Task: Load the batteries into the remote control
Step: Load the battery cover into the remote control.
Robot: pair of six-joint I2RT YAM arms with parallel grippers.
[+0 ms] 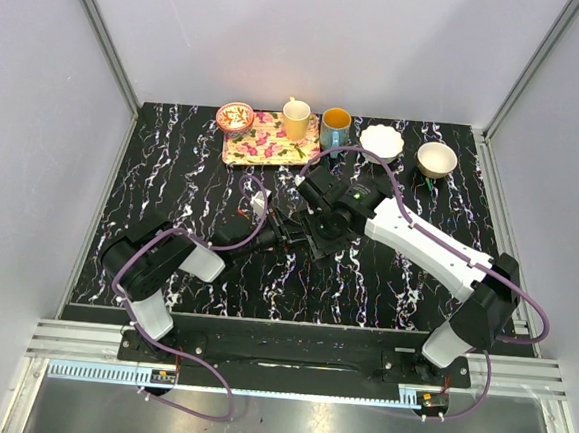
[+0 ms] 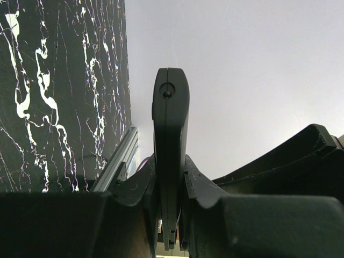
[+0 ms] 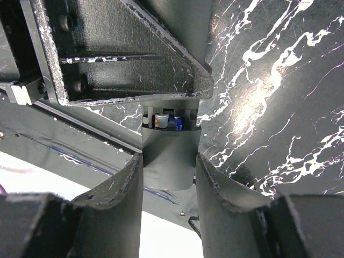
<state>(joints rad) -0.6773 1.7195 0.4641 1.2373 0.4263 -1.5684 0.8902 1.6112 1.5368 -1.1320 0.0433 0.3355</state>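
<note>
The remote control [image 2: 170,123] stands edge-on, clamped between my left gripper's [image 2: 171,166] fingers. In the right wrist view its grey end [image 3: 169,145] sits between my right gripper's [image 3: 170,158] fingertips, which touch both its sides. Just beyond that end, two batteries [image 3: 161,120] lie side by side in the open compartment, one showing a red-orange end, the other bluish. In the top view both grippers, left [image 1: 287,226] and right [image 1: 319,229], meet at the table's middle and hide the remote.
At the back stand a floral tray [image 1: 271,138], a small red bowl [image 1: 235,117], a yellow mug [image 1: 296,120], a blue mug [image 1: 336,128], a white bowl [image 1: 382,142] and a tan bowl [image 1: 436,160]. Grey walls enclose the black marbled table [image 1: 171,187].
</note>
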